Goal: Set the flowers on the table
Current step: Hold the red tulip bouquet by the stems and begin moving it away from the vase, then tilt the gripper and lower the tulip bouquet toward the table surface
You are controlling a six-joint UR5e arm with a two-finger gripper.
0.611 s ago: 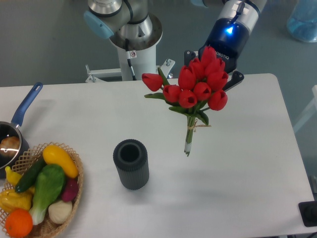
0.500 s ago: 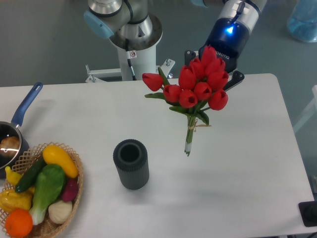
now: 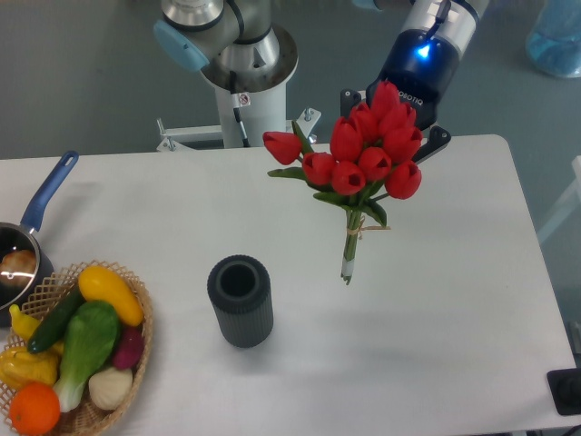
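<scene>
The flowers (image 3: 363,154) are a bunch of red tulips with green leaves and tied stems. They hang heads up and stems down over the back right part of the white table (image 3: 436,318). My gripper (image 3: 392,116) sits behind the blooms and is shut on the flowers. Its dark fingers (image 3: 435,142) show on either side of the bunch, and the contact point is hidden by the blooms. The stem ends (image 3: 345,272) point down at the tabletop; they do not touch it.
A dark ribbed cylindrical vase (image 3: 240,301) stands upright left of the stems. A wicker basket (image 3: 141,313) of vegetables is at the front left, with a blue-handled pot (image 3: 41,204) behind it. The robot base (image 3: 241,73) stands behind the table.
The gripper and the flowers have shifted slightly to the right and a little upward. Nothing else has moved.
</scene>
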